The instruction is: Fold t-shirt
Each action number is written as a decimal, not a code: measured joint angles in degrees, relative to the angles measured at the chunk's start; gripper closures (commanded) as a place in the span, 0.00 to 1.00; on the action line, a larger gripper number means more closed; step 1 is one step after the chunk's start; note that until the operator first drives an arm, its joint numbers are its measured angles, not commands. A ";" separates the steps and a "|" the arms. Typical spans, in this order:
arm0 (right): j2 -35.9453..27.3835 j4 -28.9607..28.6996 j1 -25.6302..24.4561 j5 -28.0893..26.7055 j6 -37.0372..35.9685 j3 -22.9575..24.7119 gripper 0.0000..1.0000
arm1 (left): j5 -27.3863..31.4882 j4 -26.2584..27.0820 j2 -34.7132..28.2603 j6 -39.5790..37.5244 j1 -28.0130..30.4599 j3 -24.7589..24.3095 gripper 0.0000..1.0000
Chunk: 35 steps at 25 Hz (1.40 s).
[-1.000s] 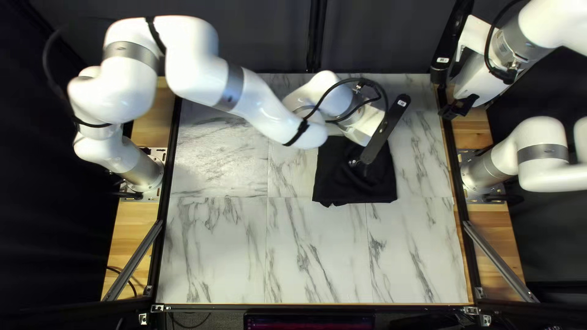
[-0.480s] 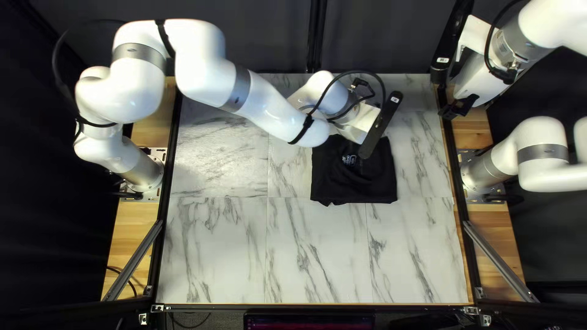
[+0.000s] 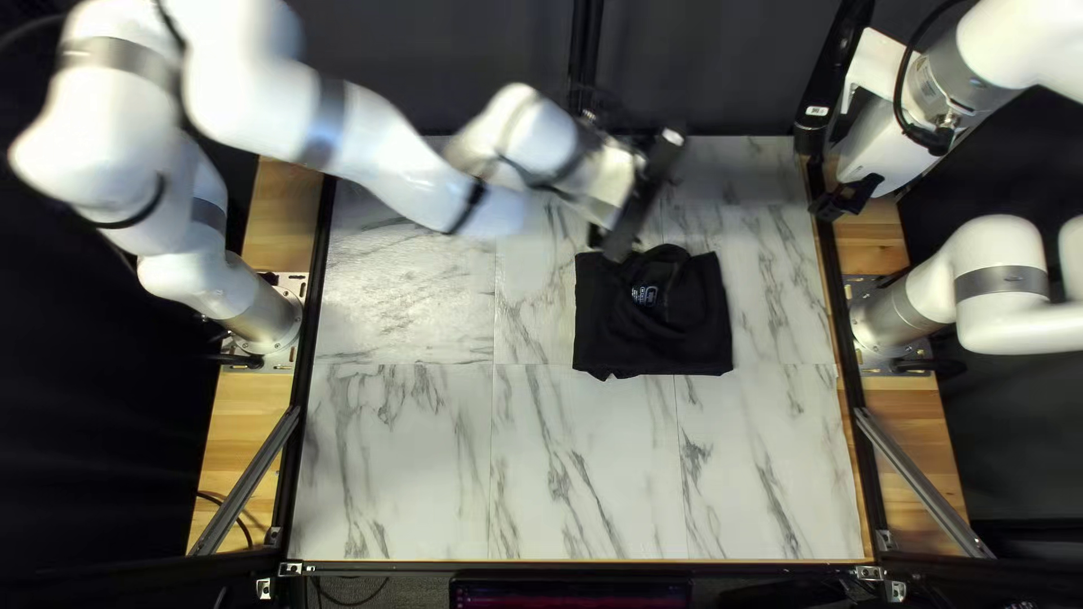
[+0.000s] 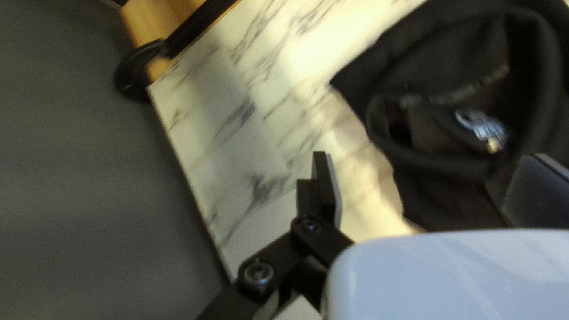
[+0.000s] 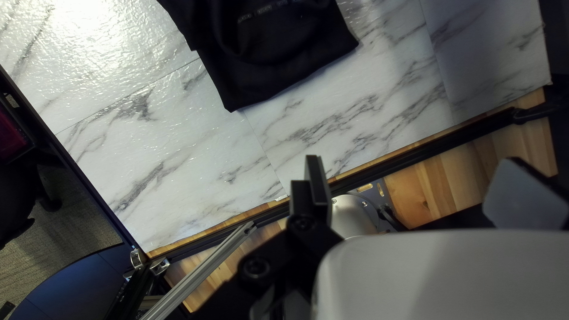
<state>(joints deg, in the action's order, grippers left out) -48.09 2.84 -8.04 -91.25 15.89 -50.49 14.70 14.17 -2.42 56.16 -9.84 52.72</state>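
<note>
Your T-shirt [image 3: 654, 333] lies on the marble-patterned table [image 3: 429, 462], right of the middle in the top left view and nearer the dark curtain [image 3: 474, 68] than the near edge. It is a compact, roughly square black bundle, its neck opening toward the far side (you can make out a small pale print [image 3: 644, 296] just inside). The near edge runs almost straight, with a little rumpled bump toward its left end.

Your left arm [image 3: 372, 147] reaches across the far part of the table, blurred in the top left view. Its gripper [image 3: 598, 237] is by the shirt's far left corner. In the left wrist view you see its two fingers [image 4: 326, 186] spread wide, pinching nothing, with the shirt ahead and to one side.

Your right gripper [image 3: 846, 200] hangs out by the table's right edge, near the far corner, well apart from the shirt. The right wrist view shows its jaws spread too, with no cloth between them. Ahead of it you see part of the shirt on the table, and beside it a metal brace [image 5: 204, 269] crosses the wooden strip [image 5: 441, 186] (your right arm's base [image 5: 352, 216] shows there as well).
</note>
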 measured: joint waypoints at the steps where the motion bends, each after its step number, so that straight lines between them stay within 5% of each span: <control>1: 0.00 0.00 0.00 0.00 0.00 0.00 0.00 | 1.75 -2.10 -3.71 -2.13 -0.57 -2.06 0.00; 7: 0.00 0.00 0.00 0.00 0.00 0.00 0.00 | 14.63 -15.31 -25.07 -16.01 -2.21 -11.29 0.00; 13: 0.00 0.00 0.00 0.00 0.00 0.00 0.00 | 29.27 -23.91 -41.06 -26.45 0.49 -15.30 0.00; 35: -0.08 0.06 0.00 0.12 -0.09 0.30 0.00 | 31.50 -25.31 -42.98 -28.23 1.30 -15.82 0.00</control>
<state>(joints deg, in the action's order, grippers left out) -48.17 2.90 -8.04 -91.13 15.79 -50.19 46.20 -11.14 -45.41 27.94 -8.54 36.90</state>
